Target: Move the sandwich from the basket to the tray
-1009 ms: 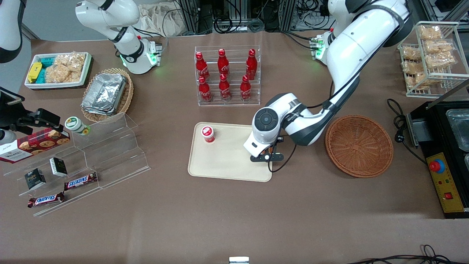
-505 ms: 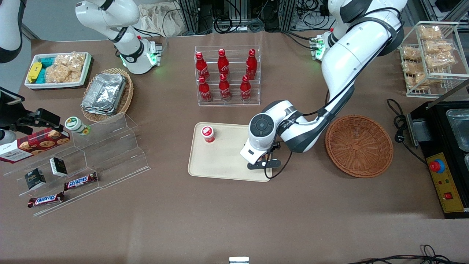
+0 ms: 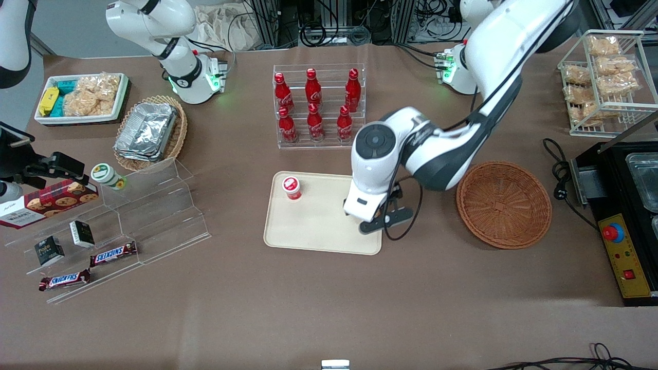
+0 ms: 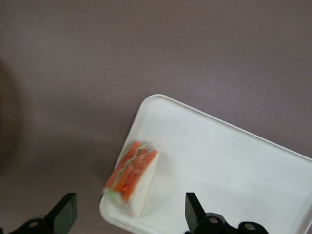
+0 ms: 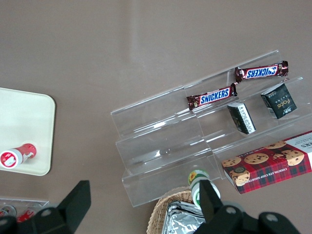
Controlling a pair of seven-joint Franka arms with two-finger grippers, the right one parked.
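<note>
Wrist view: the hand hangs above the tray, fingers spread wide with nothing between them.
Since half a second ago the hand has lifted off the tray's corner nearest the basket, and its arm has swung higher. A brown tabletop carries everything, with a rack of red bottles farther from the front camera and cables along the back. The sandwich lies on its side at the tray's edge, a pale wedge showing orange-red filling with a trace of green; the basket holds nothing.
</note>
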